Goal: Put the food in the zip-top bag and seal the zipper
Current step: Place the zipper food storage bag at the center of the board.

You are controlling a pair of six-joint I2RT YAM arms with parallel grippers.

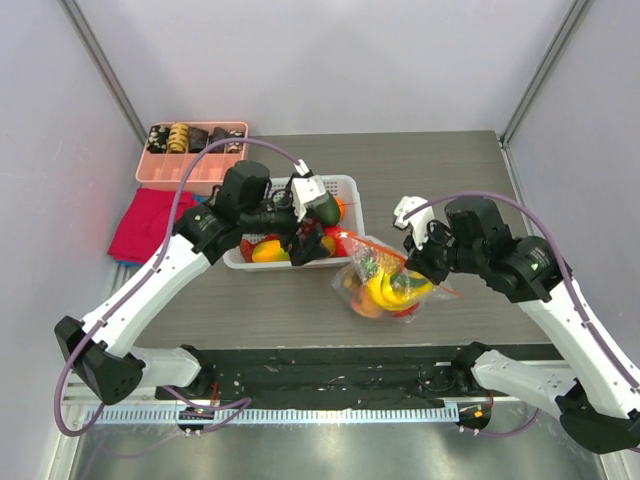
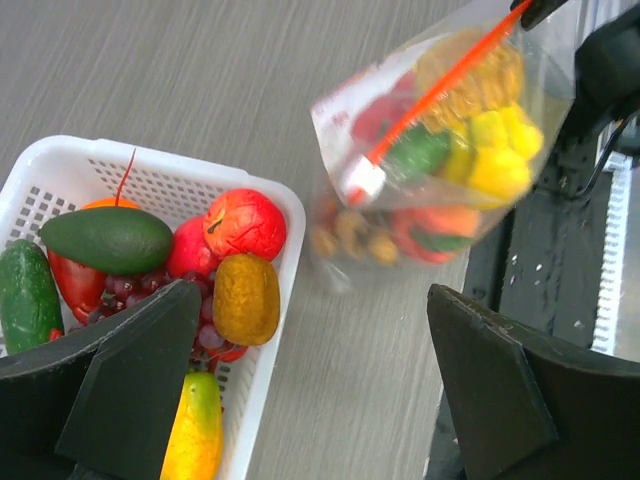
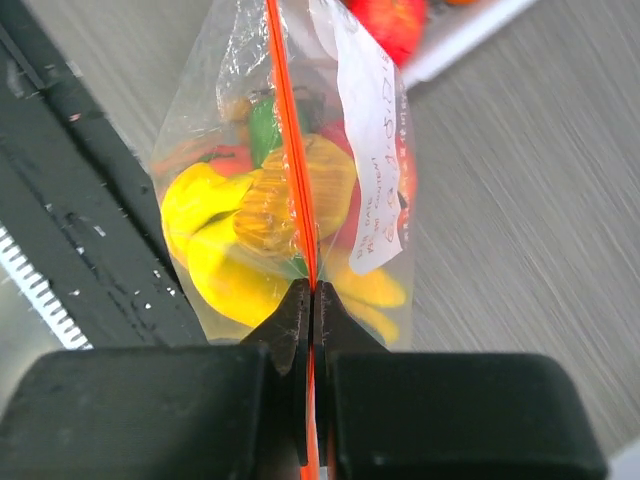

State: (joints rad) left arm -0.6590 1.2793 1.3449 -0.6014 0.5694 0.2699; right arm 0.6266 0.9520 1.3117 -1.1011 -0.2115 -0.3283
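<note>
The clear zip-top bag (image 1: 383, 282) hangs just right of the white basket, filled with food: yellow bananas (image 3: 225, 255), a tan berry bunch (image 3: 285, 200) and red and green pieces. My right gripper (image 3: 312, 300) is shut on the orange-red zipper (image 3: 290, 150), holding the bag by that strip; it shows in the top view (image 1: 418, 262) too. My left gripper (image 2: 310, 390) is open and empty above the basket's right edge, apart from the bag (image 2: 440, 150), whose zipper (image 2: 440, 85) runs diagonally. In the top view the left gripper (image 1: 305, 245) is over the basket.
The white lattice basket (image 2: 268, 350) holds an avocado (image 2: 105, 240), a red apple (image 2: 243, 222), a tan fruit (image 2: 245, 298), grapes and a mango. A pink divided tray (image 1: 190, 165) and a red cloth (image 1: 150, 225) lie at the back left. A black rail (image 1: 340, 375) runs along the near edge.
</note>
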